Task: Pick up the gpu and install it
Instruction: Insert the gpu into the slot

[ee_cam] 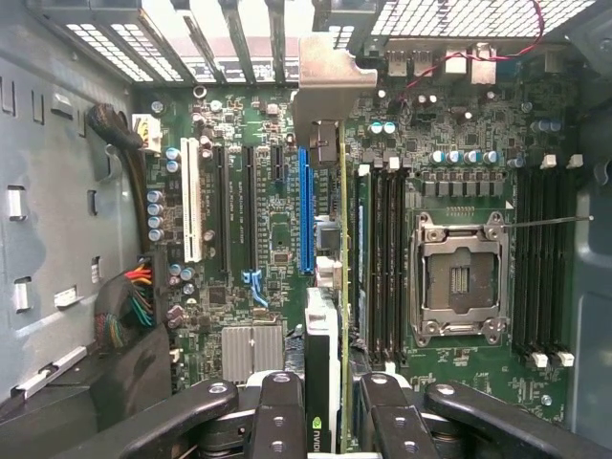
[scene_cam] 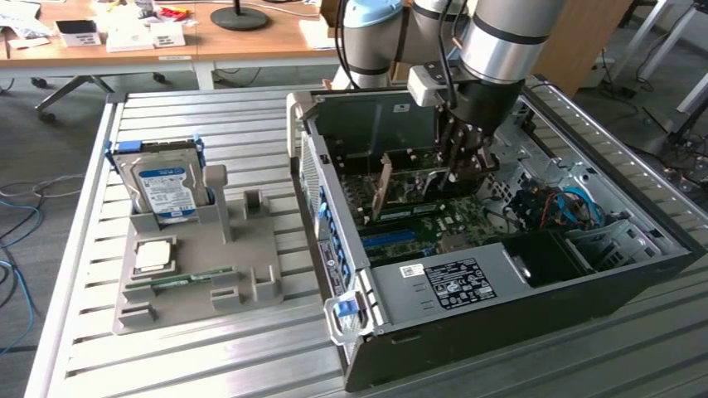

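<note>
One gpu (ee_cam: pixel 321 354): upright, edge-on, pinched in narrow jaws. Location: inside open computer case (scene_cam: pixel 553 323), over motherboard (ee_cam: pixel 268 239), just beside blue slot (ee_cam: pixel 305 206). Held thus so connector edge faces slots.

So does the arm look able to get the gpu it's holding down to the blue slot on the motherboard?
Probably yes. The fingers grip the gpu edge-on right beside the blue slot, which looks bare. The case stands open, and the cable bundle sits well off to one side.
</note>
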Controlling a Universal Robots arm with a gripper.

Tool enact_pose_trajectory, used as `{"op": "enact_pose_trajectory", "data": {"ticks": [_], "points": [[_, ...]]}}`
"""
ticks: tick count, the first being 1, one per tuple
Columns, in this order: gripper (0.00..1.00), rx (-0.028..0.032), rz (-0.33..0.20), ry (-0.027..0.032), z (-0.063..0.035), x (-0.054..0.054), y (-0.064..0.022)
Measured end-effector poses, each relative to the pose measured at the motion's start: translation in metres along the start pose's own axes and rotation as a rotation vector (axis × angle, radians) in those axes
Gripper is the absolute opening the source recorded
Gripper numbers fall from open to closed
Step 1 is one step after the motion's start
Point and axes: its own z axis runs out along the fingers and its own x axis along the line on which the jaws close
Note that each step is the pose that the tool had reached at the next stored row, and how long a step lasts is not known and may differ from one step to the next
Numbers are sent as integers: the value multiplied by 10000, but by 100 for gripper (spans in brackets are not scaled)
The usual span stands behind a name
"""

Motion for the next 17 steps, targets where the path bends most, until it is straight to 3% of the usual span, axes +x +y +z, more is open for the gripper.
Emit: {"op": "enact_pose_trajectory", "data": {"ticks": [17], "points": [[27, 0, 0, 0, 43, 2, 1]]}}
